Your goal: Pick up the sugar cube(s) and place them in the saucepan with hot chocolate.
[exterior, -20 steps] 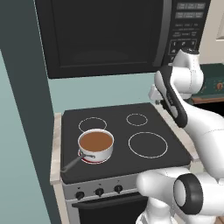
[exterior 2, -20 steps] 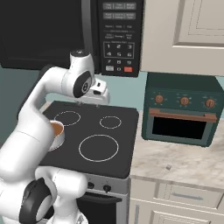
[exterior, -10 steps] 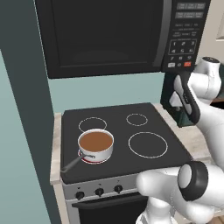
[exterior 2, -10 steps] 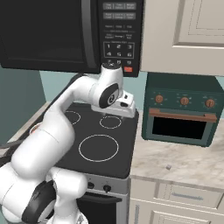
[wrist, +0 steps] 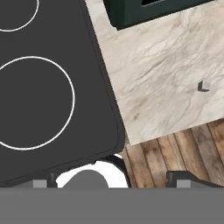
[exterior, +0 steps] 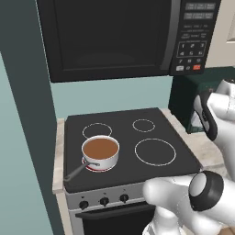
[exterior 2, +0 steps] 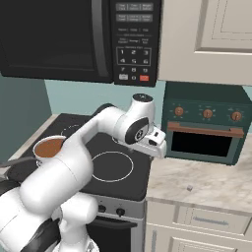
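The fingers (wrist: 109, 183) stand wide apart with nothing between them; in the hand view their two dark tips rise at the bottom edge, one over the front corner of the stove (wrist: 52, 87), the other over the wooden floor (wrist: 183, 148). In the right base view the hand (exterior 2: 153, 142) hangs above the seam where the stove's right edge meets the table (exterior 2: 206, 182).

Looking down from the hand, a small pale cube (wrist: 203, 86) lies alone on the marble table, well apart from the stove edge and from the dark green oven (wrist: 144, 11) at the top. The same cube (exterior 2: 189, 187) shows in the right base view as a tiny speck on the table, in front of the oven (exterior 2: 204, 130) and near the front edge.

The saucepan (exterior: 100, 153) sits on the front left burner of the stove (exterior: 137, 151), its thin dark handle pointing toward the front left corner. It holds the hot chocolate (exterior: 101, 147), a flat brown disc. In the right base view the pan (exterior 2: 49, 147) is partly hidden behind the arm.

A black microwave (exterior: 114, 36) hangs above the stove.
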